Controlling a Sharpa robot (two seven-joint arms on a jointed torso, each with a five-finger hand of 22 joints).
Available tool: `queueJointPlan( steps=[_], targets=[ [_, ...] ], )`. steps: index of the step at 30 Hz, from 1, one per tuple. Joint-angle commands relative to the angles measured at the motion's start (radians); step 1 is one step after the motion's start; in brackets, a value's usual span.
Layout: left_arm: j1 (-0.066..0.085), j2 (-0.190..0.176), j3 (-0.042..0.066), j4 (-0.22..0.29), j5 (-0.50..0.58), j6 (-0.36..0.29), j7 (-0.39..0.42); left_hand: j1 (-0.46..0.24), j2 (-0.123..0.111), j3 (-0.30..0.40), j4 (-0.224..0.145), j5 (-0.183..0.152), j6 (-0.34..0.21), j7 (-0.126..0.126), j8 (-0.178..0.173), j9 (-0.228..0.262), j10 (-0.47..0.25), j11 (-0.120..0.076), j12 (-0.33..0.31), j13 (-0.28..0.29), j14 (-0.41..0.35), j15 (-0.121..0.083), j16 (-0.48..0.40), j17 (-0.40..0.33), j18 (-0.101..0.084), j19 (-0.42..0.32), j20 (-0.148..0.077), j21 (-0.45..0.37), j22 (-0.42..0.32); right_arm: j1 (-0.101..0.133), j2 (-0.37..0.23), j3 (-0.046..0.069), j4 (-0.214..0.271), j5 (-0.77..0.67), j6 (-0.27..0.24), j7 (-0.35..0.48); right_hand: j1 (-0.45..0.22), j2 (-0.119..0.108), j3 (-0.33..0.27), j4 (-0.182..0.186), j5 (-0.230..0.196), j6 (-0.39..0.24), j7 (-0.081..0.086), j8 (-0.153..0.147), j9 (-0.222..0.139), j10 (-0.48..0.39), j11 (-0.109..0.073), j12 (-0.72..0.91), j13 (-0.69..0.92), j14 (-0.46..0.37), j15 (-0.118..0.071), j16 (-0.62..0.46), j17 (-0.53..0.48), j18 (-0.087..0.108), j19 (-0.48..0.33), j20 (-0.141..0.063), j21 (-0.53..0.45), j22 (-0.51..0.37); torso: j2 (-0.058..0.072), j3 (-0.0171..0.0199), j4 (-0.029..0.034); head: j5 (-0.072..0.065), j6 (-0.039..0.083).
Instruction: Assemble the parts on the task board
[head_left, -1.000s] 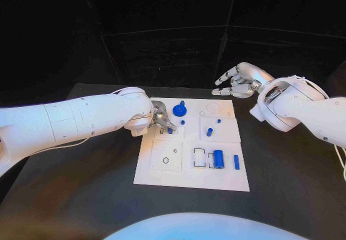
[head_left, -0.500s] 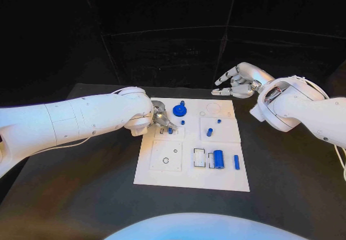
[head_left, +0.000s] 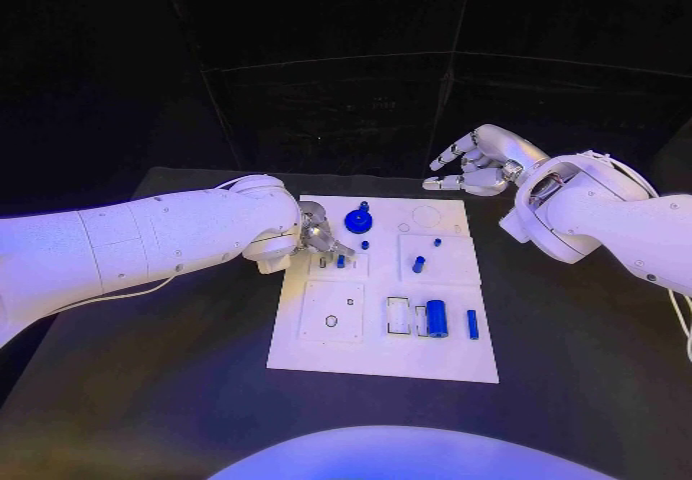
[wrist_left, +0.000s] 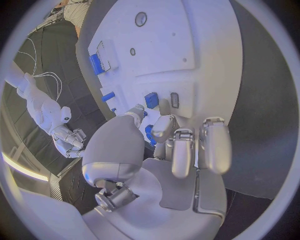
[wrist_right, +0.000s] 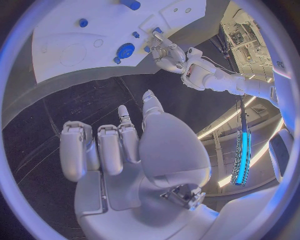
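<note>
The task board is lying flat on the black table, and my left hand is hovering over its far left corner, fingers curled down toward a small blue peg standing in a square inset just under my fingertips. I cannot tell whether I am actually pinching that peg or only touching it; from my left wrist, the fingers are bending inward right above small blue pieces. Just beyond my left hand a blue gear is sitting on the board. Farther from my hand, toward my body, a large blue cylinder is lying beside a slim blue pin. My right hand is hanging past the board's far right corner, fingers apart, holding nothing.
</note>
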Motion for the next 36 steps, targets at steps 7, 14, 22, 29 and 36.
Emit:
queueJointPlan(
  steps=[7,14,22,29,36],
  targets=[
    [0.016,-0.039,0.025,0.043,0.007,-0.080,0.043,0.004,0.012,-0.055,-0.001,-0.004,-0.030,0.009,-0.020,-0.007,-0.024,0.007,-0.035,-0.041,0.104,-0.003,0.003,0.263,-0.010,-0.016,-0.001,-0.025,-0.011,0.002,0.002,0.001,-0.006,0.001,-0.018,0.006,-0.011,0.005,-0.011,0.005,-0.005,0.000,0.000,0.007,-0.001,0.002,-0.008,-0.007,0.113,0.063,-0.004,-0.005,0.064,0.005,-0.007,-0.003,-0.005,0.085,-0.001,-0.0003,0.0001,-0.002,0.006],
    [0.047,-0.060,0.077,0.028,0.038,-0.010,0.048,0.064,0.036,-0.094,-0.002,-0.003,-0.075,0.031,-0.063,-0.033,-0.057,0.025,-0.076,-0.086,0.104,0.011,0.003,0.263,0.001,-0.044,0.010,-0.064,-0.058,0.002,0.003,0.001,-0.015,0.004,-0.017,0.006,-0.011,0.005,-0.013,0.007,-0.005,-0.001,0.000,0.007,-0.001,0.002,-0.008,-0.007,0.113,0.063,-0.004,-0.005,0.064,0.005,-0.007,-0.003,-0.005,0.085,0.000,-0.0008,0.0036,-0.004,0.016],
    [0.098,0.006,0.087,-0.144,0.054,0.120,0.052,0.118,0.055,-0.124,-0.009,-0.002,-0.082,0.043,-0.091,-0.060,-0.069,0.037,-0.078,-0.089,0.104,0.021,0.003,0.263,0.006,-0.056,0.022,-0.081,-0.076,0.002,0.010,0.001,-0.022,0.005,-0.015,0.006,0.011,0.009,-0.018,0.006,0.020,-0.001,-0.001,0.008,-0.001,0.001,-0.008,-0.007,0.113,0.063,-0.005,-0.006,0.064,0.005,-0.007,-0.004,-0.006,0.085,0.001,0.0006,0.0009,0.001,0.021],
    [0.105,0.067,0.085,-0.263,0.003,0.198,0.080,0.161,0.071,-0.137,-0.011,0.002,-0.078,0.049,-0.102,-0.078,-0.074,0.044,-0.074,-0.088,0.104,0.029,0.003,0.263,0.007,-0.060,0.031,-0.088,-0.081,0.002,0.014,0.001,-0.021,0.005,-0.012,0.006,0.022,0.012,-0.022,0.007,0.036,-0.002,-0.001,0.008,-0.001,0.001,-0.008,-0.007,0.112,0.063,-0.005,-0.006,0.064,0.006,-0.008,-0.004,-0.006,0.084,0.005,0.0004,-0.0044,0.007,0.024],
    [0.091,0.115,0.066,-0.345,-0.045,0.249,0.086,0.167,0.085,-0.146,-0.005,0.002,-0.064,0.047,-0.103,-0.088,-0.064,0.042,-0.062,-0.079,0.104,0.029,0.003,0.263,0.004,-0.049,0.032,-0.077,-0.064,0.002,0.020,0.001,-0.023,0.005,-0.010,0.006,0.031,0.013,-0.026,0.007,0.050,-0.003,0.000,0.009,-0.001,0.000,-0.008,-0.008,0.112,0.063,-0.005,-0.007,0.064,0.006,-0.008,-0.004,-0.007,0.084,0.006,0.0002,-0.0049,0.013,0.022]
  ],
)
